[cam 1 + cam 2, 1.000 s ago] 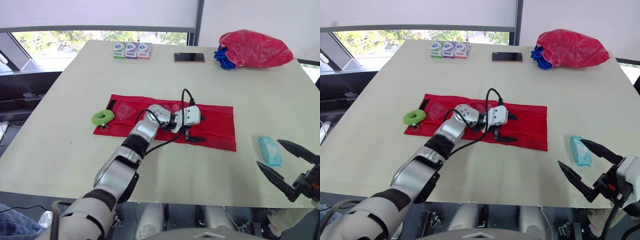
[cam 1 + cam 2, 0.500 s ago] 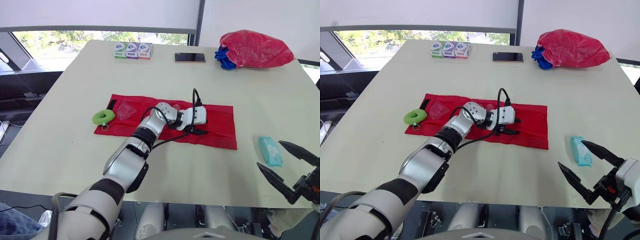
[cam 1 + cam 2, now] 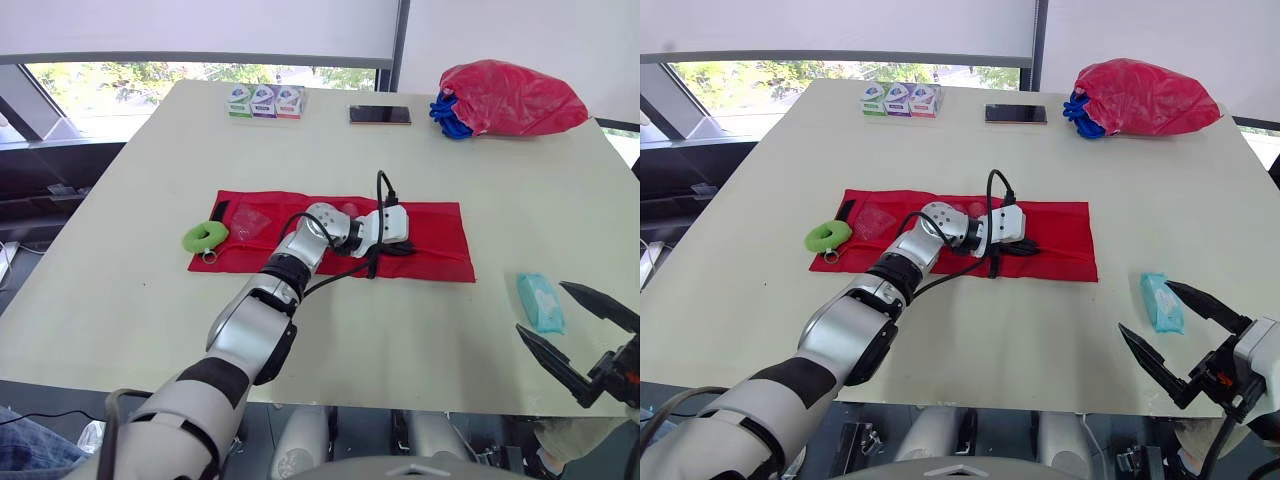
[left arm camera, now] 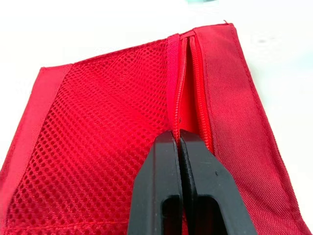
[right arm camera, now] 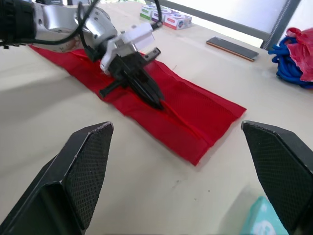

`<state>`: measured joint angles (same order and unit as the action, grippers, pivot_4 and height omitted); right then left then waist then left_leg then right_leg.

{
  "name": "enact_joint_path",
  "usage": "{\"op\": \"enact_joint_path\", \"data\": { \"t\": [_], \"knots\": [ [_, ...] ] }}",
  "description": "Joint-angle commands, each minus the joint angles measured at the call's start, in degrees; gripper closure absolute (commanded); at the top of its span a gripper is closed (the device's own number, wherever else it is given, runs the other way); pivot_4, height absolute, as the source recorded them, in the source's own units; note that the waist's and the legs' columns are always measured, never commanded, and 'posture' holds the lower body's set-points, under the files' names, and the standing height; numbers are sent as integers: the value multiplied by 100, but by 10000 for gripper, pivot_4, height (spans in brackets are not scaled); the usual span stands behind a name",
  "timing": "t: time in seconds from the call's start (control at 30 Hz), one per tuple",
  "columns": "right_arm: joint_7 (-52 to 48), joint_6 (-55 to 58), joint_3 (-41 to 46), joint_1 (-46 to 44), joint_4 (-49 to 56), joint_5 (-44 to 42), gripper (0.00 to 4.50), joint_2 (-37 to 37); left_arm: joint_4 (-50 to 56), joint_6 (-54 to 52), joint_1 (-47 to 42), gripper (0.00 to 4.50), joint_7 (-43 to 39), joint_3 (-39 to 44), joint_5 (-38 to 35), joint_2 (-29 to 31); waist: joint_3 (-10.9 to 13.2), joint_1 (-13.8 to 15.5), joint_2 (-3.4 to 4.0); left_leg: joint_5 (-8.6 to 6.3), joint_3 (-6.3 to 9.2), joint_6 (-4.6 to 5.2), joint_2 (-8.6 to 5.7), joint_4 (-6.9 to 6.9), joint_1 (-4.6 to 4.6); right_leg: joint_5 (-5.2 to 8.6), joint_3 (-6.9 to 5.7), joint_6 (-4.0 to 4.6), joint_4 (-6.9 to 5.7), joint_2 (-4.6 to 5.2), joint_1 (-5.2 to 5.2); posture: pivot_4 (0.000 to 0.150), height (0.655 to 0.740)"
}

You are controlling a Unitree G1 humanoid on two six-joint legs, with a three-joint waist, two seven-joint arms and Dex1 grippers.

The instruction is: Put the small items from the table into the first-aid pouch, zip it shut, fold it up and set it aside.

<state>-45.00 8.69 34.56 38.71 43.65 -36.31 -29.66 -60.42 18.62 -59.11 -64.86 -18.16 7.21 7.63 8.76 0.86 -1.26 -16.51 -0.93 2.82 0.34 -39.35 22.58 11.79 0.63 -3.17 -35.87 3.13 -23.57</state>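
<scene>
First-aid pouch (image 3: 440,240) lies unrolled flat across the middle of the tabletop. It is thin red cloth with a mesh panel (image 4: 107,122), so it is probably light and limp and apt to bunch or slide when tugged. The zip (image 4: 188,73) is the firmest place to grip. The left gripper (image 4: 177,139) has its fingers pressed together on that zip line; I can't tell whether they hold a pull. The right gripper (image 3: 1145,307) hangs spread wide at the near right edge, beside a teal wipes packet (image 3: 1160,300).

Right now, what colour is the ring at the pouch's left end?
The ring is bright green; the left eye view shows it best.
</scene>
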Motion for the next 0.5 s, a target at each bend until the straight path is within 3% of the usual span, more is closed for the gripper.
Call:
{"op": "enact_joint_path", "data": {
  "t": [0.03, 0.33, 0.5],
  "knots": [
    [629, 384, -24, -43, -182, 376, 0, 45, 341, 16, -65, 44735, -61, 174, -186, -50, 0, 0, 0, 0, 0, 0, 0, 0, 0, 0, 0, 0, 0, 0, 0, 1500, 7400],
    [2373, 2035, -851, -901, -621, 1084, 0, 278, 722, 19, 67, 44735, 47, 222, -231, -62, -2, 1, 2, 0, 0, 0, 2, 0, 2, 2, 10, 5, -1, -2, -2, 1500, 7400],
    [2677, 2545, -1118, -1154, -878, 1276, 0, 321, 952, -46, 160, 44735, 48, 228, -238, -74, -4, 12, 6, 0, 4, 0, 1, 0, 5, 0, 12, 2, 0, -3, -2, 1500, 7400]
  ]
}}
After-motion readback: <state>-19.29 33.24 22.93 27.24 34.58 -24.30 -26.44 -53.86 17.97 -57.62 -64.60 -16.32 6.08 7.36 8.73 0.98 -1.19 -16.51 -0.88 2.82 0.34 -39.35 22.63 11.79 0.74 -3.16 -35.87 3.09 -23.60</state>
